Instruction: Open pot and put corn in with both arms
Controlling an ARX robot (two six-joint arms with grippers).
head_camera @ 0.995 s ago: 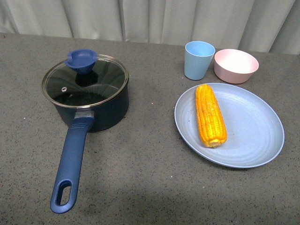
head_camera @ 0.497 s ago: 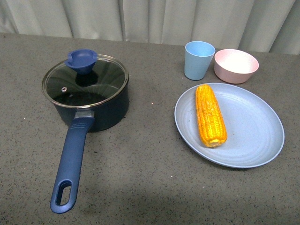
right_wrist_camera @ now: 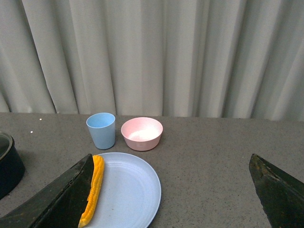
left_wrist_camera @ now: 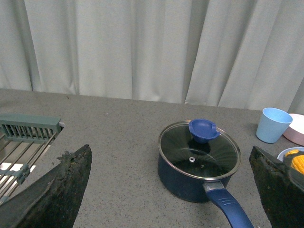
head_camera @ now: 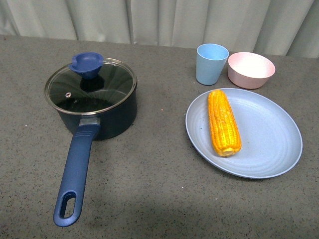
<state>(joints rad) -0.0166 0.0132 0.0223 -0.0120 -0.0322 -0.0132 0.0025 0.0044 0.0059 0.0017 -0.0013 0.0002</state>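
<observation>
Pot: glass lid on
Corn: lying on blue plate
Left jaws: spread wide, empty
Right jaws: spread wide, empty

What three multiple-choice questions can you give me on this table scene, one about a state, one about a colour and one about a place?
1. The pot has its glass lid: A) seated on it, B) lying beside it, C) tilted half off.
2. The cup beside the pink bowl is: A) green, B) light blue, C) yellow.
3. The corn lies: A) in the pot, B) in the bowl, C) on the blue plate.
Answers: 1 A, the lid's rim sits all round the pot's rim; 2 B, it shows pale blue in every view; 3 C, the front view shows the cob resting on the plate.
</observation>
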